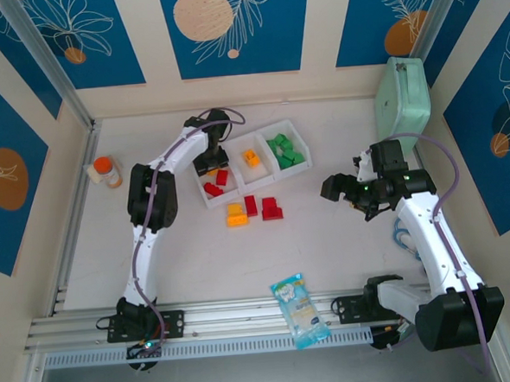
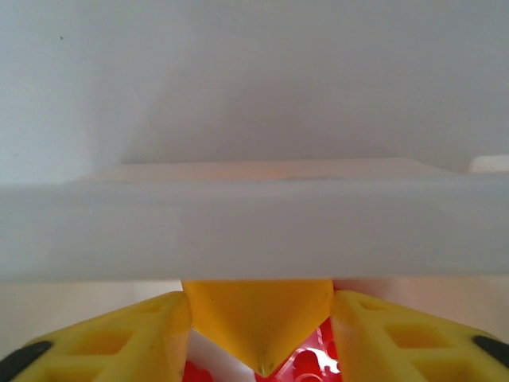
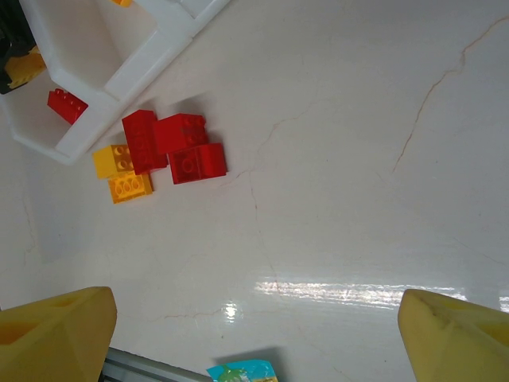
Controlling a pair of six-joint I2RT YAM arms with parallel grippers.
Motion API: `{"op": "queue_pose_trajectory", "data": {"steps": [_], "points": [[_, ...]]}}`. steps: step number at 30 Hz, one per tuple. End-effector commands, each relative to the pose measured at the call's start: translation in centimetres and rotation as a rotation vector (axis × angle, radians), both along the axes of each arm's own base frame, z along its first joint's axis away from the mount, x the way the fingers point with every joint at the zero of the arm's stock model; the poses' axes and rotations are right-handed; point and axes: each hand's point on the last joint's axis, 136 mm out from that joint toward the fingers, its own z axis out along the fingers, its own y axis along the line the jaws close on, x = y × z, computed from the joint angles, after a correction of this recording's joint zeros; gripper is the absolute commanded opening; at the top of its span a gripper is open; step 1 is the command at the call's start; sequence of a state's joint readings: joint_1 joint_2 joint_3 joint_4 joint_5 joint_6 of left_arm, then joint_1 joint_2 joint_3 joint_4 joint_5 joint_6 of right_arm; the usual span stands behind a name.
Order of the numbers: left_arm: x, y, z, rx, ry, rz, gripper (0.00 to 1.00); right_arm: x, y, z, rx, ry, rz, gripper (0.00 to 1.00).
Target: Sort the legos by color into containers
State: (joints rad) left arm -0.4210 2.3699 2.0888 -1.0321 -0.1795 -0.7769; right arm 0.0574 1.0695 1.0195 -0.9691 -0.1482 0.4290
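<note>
The white three-compartment tray (image 1: 235,149) sits at the table's centre back: red legos (image 1: 215,183) in its left container, a yellow-orange one (image 1: 251,158) in the middle, green ones (image 1: 285,150) on the right. My left gripper (image 1: 208,163) hangs over the left container, just behind the tray wall (image 2: 254,231). It is half open, with a yellow-orange lego (image 2: 258,318) between its fingers, with red legos (image 2: 314,362) below it. Loose red legos (image 3: 179,131) and yellow-orange ones (image 3: 131,187) lie in front of the tray (image 3: 79,135). My right gripper (image 3: 254,334) is open over bare table, right of them.
An orange-capped bottle (image 1: 107,171) stands at the left. A mint-green case (image 1: 403,100) leans at the back right. A blue-and-white snack packet (image 1: 301,309) lies on the front rail, between the two arm bases. Walls close in the table on three sides.
</note>
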Motion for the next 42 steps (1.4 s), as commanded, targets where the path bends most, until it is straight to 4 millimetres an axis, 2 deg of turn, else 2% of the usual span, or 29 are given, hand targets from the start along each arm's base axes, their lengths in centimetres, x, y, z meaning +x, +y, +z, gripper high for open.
{"op": "queue_pose_trajectory", "data": {"steps": [1,4,12,17,19,22,27,33,37,40,42], "points": [[-0.9,-0.3,-2.8,-0.009,0.079,-0.009,0.57,-0.6,0.4,0.1,0.024,0.002,0.023,0.92],[-0.8,-0.4,-3.0,-0.022,0.089,-0.013,0.57,-0.6,0.4,0.3,0.024,-0.002,0.024,0.92],[-0.6,-0.9,-2.9,-0.041,0.087,-0.033,0.43,-0.7,0.4,0.4,0.025,-0.002,0.019,0.92],[-0.4,-1.7,-2.4,-0.077,0.074,-0.054,0.25,-0.7,0.3,0.5,0.024,-0.006,0.018,0.92],[-0.3,-2.1,-1.5,-0.087,0.053,-0.067,0.21,-0.8,0.3,0.5,0.024,-0.006,0.018,0.92],[-0.1,-2.4,1.2,-0.094,0.006,-0.085,0.18,-0.7,0.3,0.6,0.026,-0.009,0.017,0.92],[-0.6,-2.1,7.3,-0.07,-0.092,-0.114,0.18,-0.7,0.3,0.9,0.024,-0.015,0.015,0.92],[-2.0,-2.0,12.6,-0.052,-0.174,-0.148,0.17,-0.7,0.4,0.9,0.031,-0.014,0.013,0.92],[-2.6,-5.0,14.2,-0.138,-0.21,-0.227,0.18,-0.6,0.3,1.0,0.027,-0.019,0.011,0.92],[-2.6,-8.1,14.1,-0.202,-0.212,-0.289,0.19,-0.6,0.4,1.1,0.03,-0.021,0.009,0.92],[-2.5,-9.5,13.3,-0.212,-0.189,-0.317,0.19,-0.7,0.3,1.4,0.03,-0.026,0.006,0.92]]}}
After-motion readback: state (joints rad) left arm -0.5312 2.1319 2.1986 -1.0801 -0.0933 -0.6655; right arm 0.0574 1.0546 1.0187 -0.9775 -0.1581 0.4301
